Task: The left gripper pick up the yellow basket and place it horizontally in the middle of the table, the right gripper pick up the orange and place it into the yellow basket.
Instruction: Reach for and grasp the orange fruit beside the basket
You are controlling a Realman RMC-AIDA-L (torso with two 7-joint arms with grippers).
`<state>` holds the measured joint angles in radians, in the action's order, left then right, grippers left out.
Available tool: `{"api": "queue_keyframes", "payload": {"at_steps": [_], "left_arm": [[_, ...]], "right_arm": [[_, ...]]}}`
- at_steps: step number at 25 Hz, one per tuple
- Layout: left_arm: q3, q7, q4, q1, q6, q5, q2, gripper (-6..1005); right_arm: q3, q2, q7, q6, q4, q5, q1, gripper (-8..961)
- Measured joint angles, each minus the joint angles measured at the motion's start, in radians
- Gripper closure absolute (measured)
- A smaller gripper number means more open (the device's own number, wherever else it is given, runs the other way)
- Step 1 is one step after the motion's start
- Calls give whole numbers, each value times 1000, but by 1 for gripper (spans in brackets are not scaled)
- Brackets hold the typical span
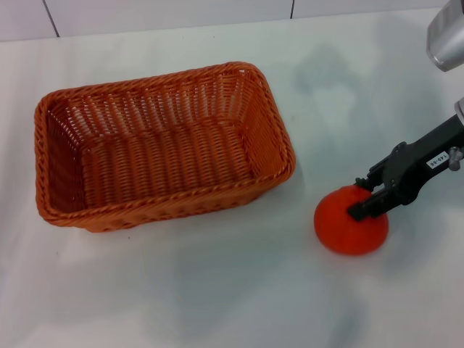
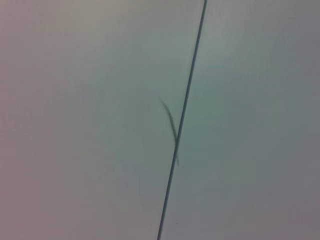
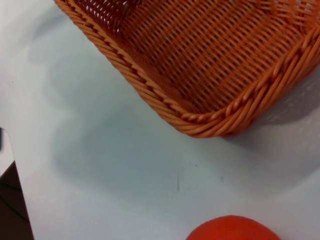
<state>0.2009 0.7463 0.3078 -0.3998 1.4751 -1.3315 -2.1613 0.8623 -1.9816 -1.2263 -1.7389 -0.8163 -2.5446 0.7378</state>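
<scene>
1 white table (image 1: 217,290), yellow basket (image 1: 163,145), orange (image 1: 351,220) beside.

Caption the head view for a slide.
Right gripper at the orange on the table, beside the empty yellow basket.

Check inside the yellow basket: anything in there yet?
Nothing shows inside the yellow basket: only bare woven floor and walls. The orange sits on the table to its right, with the right gripper at it.
</scene>
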Motion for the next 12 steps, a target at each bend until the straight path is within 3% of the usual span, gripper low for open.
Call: {"api": "queue_keyframes", "payload": {"at_steps": [8,12], "left_arm": [[0,-1,1,1,-9,0,0,432],[0,-1,1,1,-14,0,0,432]], "right_arm": [[-9,0,-30,8,-4,24,-1,416],[-36,12,-59,6,-7,71,-7,571]]}}
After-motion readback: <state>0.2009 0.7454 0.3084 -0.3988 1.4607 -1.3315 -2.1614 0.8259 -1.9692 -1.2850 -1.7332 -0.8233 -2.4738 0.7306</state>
